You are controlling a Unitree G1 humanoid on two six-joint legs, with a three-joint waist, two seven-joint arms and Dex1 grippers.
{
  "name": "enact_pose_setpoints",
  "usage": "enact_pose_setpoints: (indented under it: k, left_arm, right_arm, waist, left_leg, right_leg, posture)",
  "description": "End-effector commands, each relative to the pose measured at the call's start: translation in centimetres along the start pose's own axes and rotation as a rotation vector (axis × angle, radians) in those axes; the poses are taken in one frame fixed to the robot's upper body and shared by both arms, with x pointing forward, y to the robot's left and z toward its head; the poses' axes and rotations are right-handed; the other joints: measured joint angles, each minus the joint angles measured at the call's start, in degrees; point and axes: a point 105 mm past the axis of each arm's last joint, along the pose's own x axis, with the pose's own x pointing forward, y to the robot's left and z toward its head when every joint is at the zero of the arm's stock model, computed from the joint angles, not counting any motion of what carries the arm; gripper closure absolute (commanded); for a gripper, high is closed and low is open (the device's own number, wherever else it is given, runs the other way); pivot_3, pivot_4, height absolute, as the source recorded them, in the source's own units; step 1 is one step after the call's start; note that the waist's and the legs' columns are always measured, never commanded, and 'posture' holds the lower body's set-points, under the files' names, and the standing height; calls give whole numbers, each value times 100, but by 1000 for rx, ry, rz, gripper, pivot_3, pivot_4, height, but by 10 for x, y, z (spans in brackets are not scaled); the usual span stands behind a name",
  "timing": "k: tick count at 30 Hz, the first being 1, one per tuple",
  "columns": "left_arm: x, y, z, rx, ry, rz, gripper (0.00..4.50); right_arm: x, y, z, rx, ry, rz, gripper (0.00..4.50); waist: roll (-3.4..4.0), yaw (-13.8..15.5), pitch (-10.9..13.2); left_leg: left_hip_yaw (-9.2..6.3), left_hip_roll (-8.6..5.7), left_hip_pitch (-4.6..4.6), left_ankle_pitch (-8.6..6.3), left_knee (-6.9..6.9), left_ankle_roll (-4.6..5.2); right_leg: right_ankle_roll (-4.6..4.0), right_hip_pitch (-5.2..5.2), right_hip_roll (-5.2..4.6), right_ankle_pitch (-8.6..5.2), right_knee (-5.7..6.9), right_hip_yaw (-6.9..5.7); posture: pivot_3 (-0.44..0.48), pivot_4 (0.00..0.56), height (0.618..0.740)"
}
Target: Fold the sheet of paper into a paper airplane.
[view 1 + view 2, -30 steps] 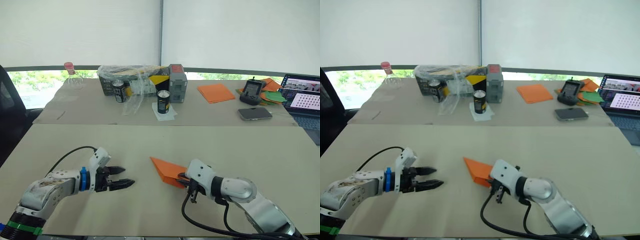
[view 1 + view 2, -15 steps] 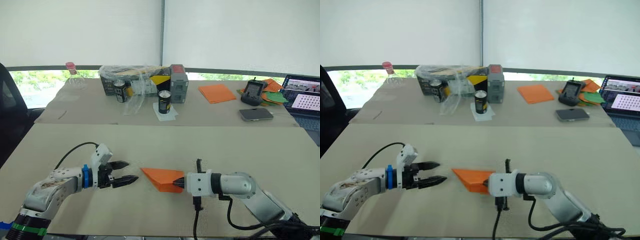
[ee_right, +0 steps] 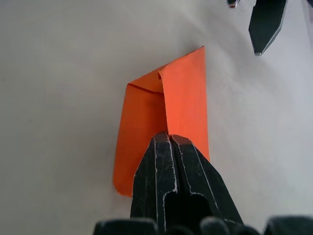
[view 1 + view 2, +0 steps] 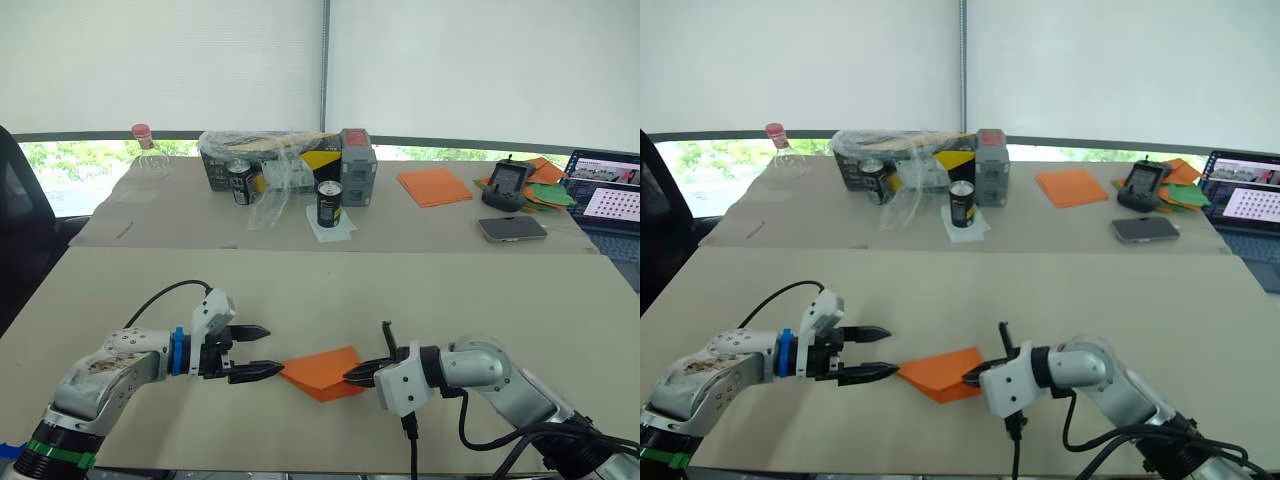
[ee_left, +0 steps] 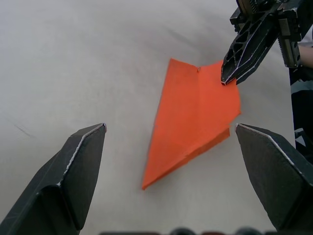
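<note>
An office or lab: long tables [image 4: 500, 290] under roller blinds [image 4: 160, 60], with a laptop [image 4: 608, 205], phone [image 4: 510, 227] and drink cans [image 4: 328, 203].

no text, label or number is legible on anything here.

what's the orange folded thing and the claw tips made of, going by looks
The orange wedge looks like thin matte paper: sharp creases, flat overlapping layers, one flap curling up. The right claw, shut on its edge, and the open left claw have black fingers, probably hard plastic, dull, with worn pale edges.
</note>
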Motion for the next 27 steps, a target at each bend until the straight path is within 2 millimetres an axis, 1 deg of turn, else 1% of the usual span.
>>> enact_pose_setpoints:
  k: [1, 7, 12, 15, 17, 21, 25, 27]
  left_arm:
    - [3, 0, 8, 27, -28, -8, 832]
    - [7, -2, 10, 57, -28, -43, 2843]
    - [10, 1, 8, 95, -9, -43, 4459]
    - [15, 4, 7, 122, 1, -41, 4459]
    - [16, 5, 6, 135, 6, -41, 4459]
    - [21, 9, 6, 134, 6, -48, 4500]
    - [26, 10, 9, 157, 0, -73, 4500]
    - [29, 10, 11, 170, -11, -82, 4500]
  right_arm:
    - [-5, -8, 0, -19, 17, -45, 4500]
    - [-9, -6, -1, 21, 51, -58, 4500]
    - [-13, -10, 2, 66, 58, -84, 4500]
    - [-13, -8, 3, 106, 59, -86, 4500]
    - [-11, -4, 2, 132, 68, -62, 4500]
    - [-11, -4, 10, 162, 56, -63, 3268]
    - [-20, -13, 13, 206, 76, -98, 1874]
    - [-28, -10, 18, 256, 79, -72, 1143]
  waist:
    - [0, -1, 0]
    - [0, -1, 0]
    - [0, -2, 0]
    - [0, 2, 0]
    - [0, 0, 0]
    - [0, 0, 0]
    - [0, 0, 0]
    - [0, 7, 0]
  left_leg:
    - [0, 0, 0, 0, 1, 0]
    - [0, 0, 0, 0, 3, 0]
    - [-1, 0, -1, 0, 10, 0]
    - [0, 0, -1, 0, 12, 1]
    - [0, 0, -2, -1, 14, 1]
    - [-1, 0, -5, -1, 20, 2]
    - [-1, 0, -5, -1, 24, 3]
    - [-2, 0, -6, -2, 26, 3]
  right_leg:
    - [0, 0, 0, 0, 1, 0]
    - [0, 0, 0, 0, 3, 0]
    - [0, 0, 2, 0, 8, 0]
    - [0, 1, 1, 0, 9, 0]
    - [0, 1, 1, 0, 9, 0]
    - [0, 1, 2, 0, 12, -1]
    - [0, 1, 3, 0, 15, -1]
    - [0, 1, 3, 0, 15, -1]
  posture:
    - [0, 150, 740]
    - [0, 150, 740]
    - [0, 150, 740]
    - [0, 150, 740]
    - [0, 150, 740]
    - [0, 150, 740]
    - [0, 150, 740]
    - [0, 150, 740]
